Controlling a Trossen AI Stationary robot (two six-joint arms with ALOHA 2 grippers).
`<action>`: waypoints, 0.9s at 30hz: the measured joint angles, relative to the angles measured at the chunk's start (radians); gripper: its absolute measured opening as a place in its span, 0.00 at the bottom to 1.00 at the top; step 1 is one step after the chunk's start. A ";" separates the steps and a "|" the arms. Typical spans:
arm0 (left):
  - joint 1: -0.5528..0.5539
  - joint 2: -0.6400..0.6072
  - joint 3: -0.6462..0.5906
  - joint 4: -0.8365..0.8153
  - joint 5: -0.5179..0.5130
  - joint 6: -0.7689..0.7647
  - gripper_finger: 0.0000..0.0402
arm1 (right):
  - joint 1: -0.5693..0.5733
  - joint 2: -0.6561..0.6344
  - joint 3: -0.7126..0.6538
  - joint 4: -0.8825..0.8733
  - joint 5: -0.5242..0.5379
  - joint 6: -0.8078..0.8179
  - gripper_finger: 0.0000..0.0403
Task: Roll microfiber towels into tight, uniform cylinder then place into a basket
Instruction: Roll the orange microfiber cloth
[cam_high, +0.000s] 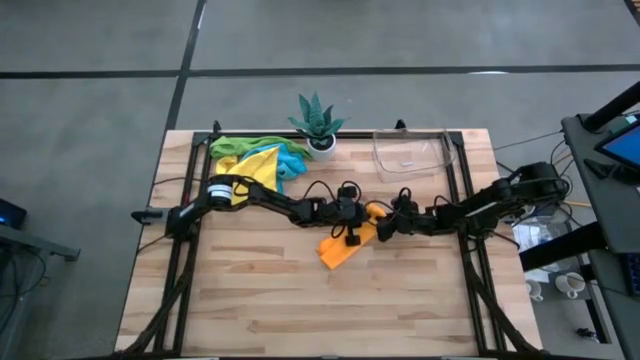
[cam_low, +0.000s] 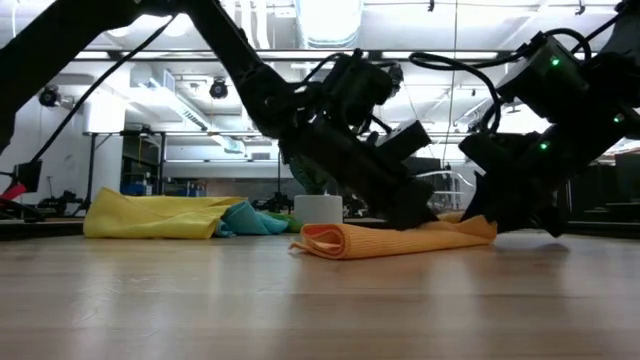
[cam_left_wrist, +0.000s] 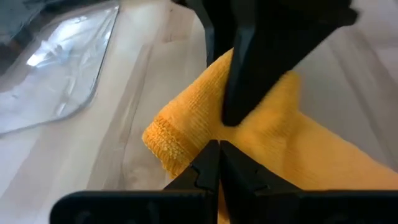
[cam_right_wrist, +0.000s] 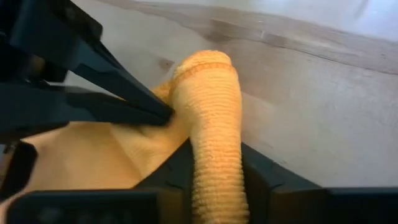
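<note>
Orange towel (cam_high: 340, 250): laid partly rolled on the bench (cam_high: 300, 300), in front of the basket and well apart from it; one end is rolled into a ridge.
Right gripper (cam_right_wrist: 214, 171): set at the towel's rolled end; its fingers (cam_right_wrist: 264, 177) are clamped on that orange roll from both sides.
Left gripper (cam_left_wrist: 219, 149): placed on the same towel, just beside the right gripper; its fingers (cam_left_wrist: 202, 171) are pressed together, tips on the orange cloth.
Basket (cam_high: 412, 155): seen at the bench's far edge, clear and uncovered.
Other towels (cam_high: 255, 160): heaped yellow, green and blue, well to the side of the basket, beyond the potted plant (cam_high: 318, 122).
Potted plant: stood between heap and basket.
</note>
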 joint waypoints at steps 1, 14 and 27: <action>-0.003 -0.009 -0.002 -0.004 -0.008 0.017 0.00 | 0.000 0.000 0.000 -0.001 0.000 -0.012 0.16; -0.035 0.007 -0.004 0.086 -0.028 -0.028 0.00 | 0.022 -0.009 0.178 -0.433 0.109 -0.164 0.04; -0.038 0.043 -0.003 0.104 -0.023 -0.157 0.00 | 0.033 0.050 0.290 -0.595 0.232 -0.202 0.04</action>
